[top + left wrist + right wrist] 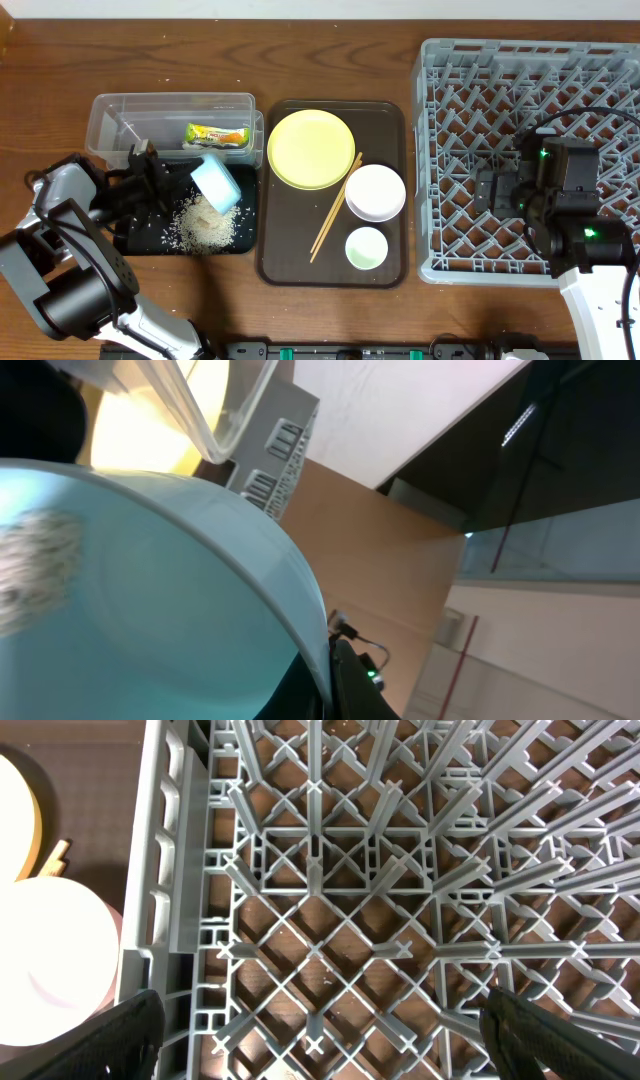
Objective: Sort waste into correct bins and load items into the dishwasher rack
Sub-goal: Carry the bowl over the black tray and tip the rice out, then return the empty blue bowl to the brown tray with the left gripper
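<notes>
Filling the left wrist view, the light blue bowl (150, 610) is tipped on edge, its rim pinched by the left gripper (188, 176), whose dark fingers (345, 695) are clamped on the wall. From overhead it hangs above the black tray (140, 243), where loose rice (207, 222) lies heaped; a blurred pale patch inside the bowl may be clinging grains. It looks stiff, light and smooth, so a shallow rim pinch could slip or let it swing; a deeper bite on the wall would suit carrying it to the dishwasher rack (430, 60). Over that rack's grid the right gripper (320, 1040) hovers empty, jaws spread wide. Behind the tray, the snack wrapper (217, 135) lies in the clear tub (110, 108).
</notes>
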Motion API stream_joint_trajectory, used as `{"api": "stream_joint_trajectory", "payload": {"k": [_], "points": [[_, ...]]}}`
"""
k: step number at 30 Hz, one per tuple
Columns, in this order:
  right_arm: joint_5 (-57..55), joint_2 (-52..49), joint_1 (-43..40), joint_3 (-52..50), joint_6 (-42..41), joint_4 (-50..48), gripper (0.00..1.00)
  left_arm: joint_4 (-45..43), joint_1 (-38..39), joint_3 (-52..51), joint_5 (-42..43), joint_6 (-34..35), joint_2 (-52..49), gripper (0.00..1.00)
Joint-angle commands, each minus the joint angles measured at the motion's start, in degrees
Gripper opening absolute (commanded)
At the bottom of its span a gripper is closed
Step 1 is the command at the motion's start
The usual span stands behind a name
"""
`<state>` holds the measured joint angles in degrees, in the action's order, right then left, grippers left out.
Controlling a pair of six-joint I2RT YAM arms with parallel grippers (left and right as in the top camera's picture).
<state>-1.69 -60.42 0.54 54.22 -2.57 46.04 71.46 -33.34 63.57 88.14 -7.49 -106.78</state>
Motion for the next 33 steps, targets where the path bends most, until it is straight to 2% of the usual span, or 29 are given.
{"api": "stream_joint_trajectory", "payload": {"k": [1,4,8,10,12,14,16,20,23,26,33], "points": [[0.2,0.2,-0.4,1.1,-0.1,0.2,0.99,0.5,-0.3,0.4,2.0,0.5,-0.2,0.06],[0.2,0.2,-0.4,1.1,-0.1,0.3,0.99,-1.8,-0.3,0.4,1.2,1.0,-0.2,0.06],[0.2,0.2,-0.4,1.1,-0.1,0.3,0.99,1.6,-0.3,0.4,2.0,2.3,-0.1,0.06],[0.2,0.2,-0.4,1.1,-0.1,0.3,0.99,-0.8,-0.5,0.4,1.2,-1.0,-0.1,0.06],[0.2,0.2,-0.4,1.1,-0.1,0.3,0.99,-3.5,-0.8,0.4,-2.8,1.5,-0.2,0.06],[0.2,0.2,-0.4,1.1,-0.1,0.3,0.99,-3.2,-0.8,0.4,-0.9,1.6,-0.1,0.06],[0.2,0.2,-0.4,1.1,-0.1,0.3,0.99,-3.1,-0.8,0.4,2.0,-1.6,0.0,0.06],[0.2,0.2,-0.4,1.1,-0.1,0.4,0.99,-7.0,-1.7,0.4,-0.5,0.4,0.0,0.06],[0.2,0.2,-0.4,1.1,-0.1,0.5,0.99,-5.7,-1.6,0.4,1.9,-3.5,0.2,0.06],[0.2,0.2,-0.4,1.1,-0.1,0.5,0.99,-7.0,-1.7,0.4,-1.2,-3.6,0.2,0.06],[0.2,0.2,-0.4,1.1,-0.1,0.5,0.99,-3.1,1.5,0.4,-4.1,-8.4,4.8,0.06]]}}
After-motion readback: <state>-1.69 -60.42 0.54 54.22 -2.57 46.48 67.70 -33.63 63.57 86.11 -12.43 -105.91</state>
